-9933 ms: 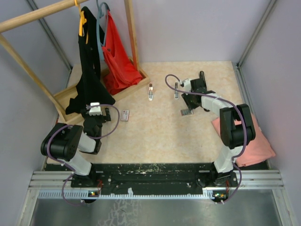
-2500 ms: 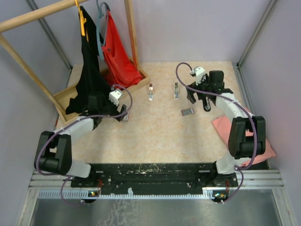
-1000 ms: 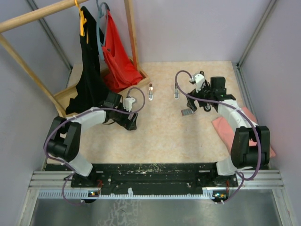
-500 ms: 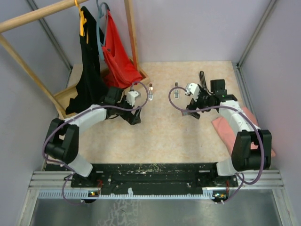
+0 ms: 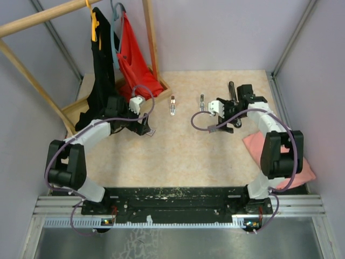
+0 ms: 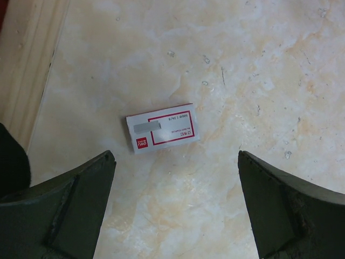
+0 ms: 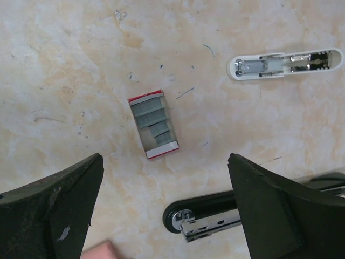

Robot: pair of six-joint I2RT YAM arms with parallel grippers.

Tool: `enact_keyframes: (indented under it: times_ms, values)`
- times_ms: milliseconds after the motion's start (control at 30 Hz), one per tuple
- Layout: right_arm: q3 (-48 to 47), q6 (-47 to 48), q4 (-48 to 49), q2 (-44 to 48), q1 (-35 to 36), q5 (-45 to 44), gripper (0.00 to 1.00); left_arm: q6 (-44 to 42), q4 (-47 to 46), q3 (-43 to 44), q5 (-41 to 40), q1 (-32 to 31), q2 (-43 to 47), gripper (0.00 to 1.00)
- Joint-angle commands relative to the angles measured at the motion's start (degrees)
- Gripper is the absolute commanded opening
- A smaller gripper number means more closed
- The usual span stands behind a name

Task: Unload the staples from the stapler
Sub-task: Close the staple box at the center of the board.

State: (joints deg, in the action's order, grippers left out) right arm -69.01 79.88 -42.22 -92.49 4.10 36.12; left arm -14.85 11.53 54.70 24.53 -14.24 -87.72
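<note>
My left gripper gaping, empty, above a flat red-and-white box, right gripper gaping too — over ridged grey staples, slim black stapler nearby.

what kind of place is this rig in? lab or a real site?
Most likely a robot lab test cell, not a home or office: plain grey walls, left arm and right arm bolted to a rail, and mismatched props, a clothes rack and a stapler, on one table.
</note>
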Motion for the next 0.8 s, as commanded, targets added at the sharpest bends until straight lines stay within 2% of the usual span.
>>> enact_keyframes:
  times_ms: [0, 167, 433, 767]
  values:
    - [-5.32, 12.54, -6.82, -4.75, 1.08, 0.81, 0.98, -0.31, -1.29, 1.58, 3.95, 1.32, -2.55, 1.00]
    - [-8.98, 15.62, -10.55, -10.60, 3.18, -2.57, 0.93, -0.31, -1.59, 2.30, 4.71, 2.53, -4.18, 1.00]
    - [-14.65, 15.31, -12.42, -17.81, 5.35, -3.89, 0.90, -0.15, -2.85, 1.66, 6.62, 4.23, -5.16, 1.00]
    - [-15.50, 12.64, -12.50, -20.56, 7.35, -3.90, 0.80, 0.69, -5.00, 0.09, 7.72, 4.66, -6.45, 1.00]
